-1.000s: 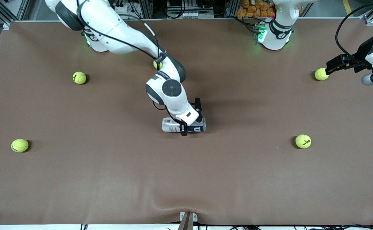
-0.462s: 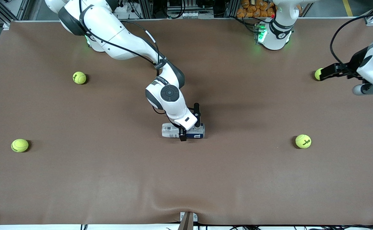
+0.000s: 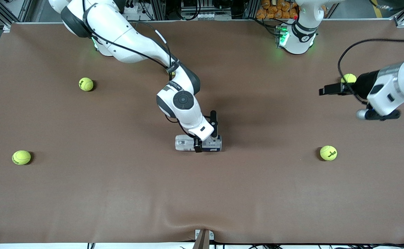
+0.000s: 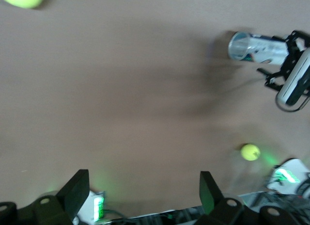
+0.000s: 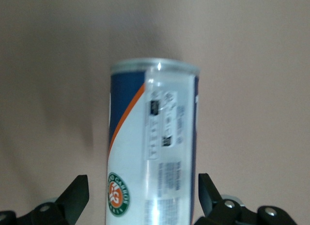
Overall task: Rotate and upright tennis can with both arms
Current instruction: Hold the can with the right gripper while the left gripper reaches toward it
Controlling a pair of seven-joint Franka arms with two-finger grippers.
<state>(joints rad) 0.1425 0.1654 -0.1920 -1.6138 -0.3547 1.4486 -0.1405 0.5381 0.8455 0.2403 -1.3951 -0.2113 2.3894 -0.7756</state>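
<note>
The tennis can (image 3: 198, 143) is lying on its side around the middle of the brown table (image 3: 119, 193), long axis running between the two arms' ends of the table. The right pincer (image 3: 207, 142) is down on it, straddling the can around its middle; in the right wrist view the two fingers (image 5: 72, 196) sit wide on either side of the can (image 5: 152, 147) with visible gaps, so it's spread around the can and not squeezing it. Label is pretty readable from that wrist view: navy panel with an orange stripe, a white section, a small round green and orange logo near the edge of the shot, a block of small print with a barcode-like mark that's too tiny to read, and a silvery rim at the end. The left pincer (image 3: 326, 91) hangs over the table toward the left arm's end, near a tennis ball (image 3: 349, 78) there, well apart from the can, holding nothing. Its wrist view shows the fingers (image 4: 72, 193) spread wide, with the can (image 4: 256, 46) farther off and the clear open-looking end facing that camera. Other yellow-green balls are scattered round: one (image 3: 328, 153) toward the left arm's end, two (image 3: 86, 84) (image 3: 21, 157) toward the right arm's end
</note>
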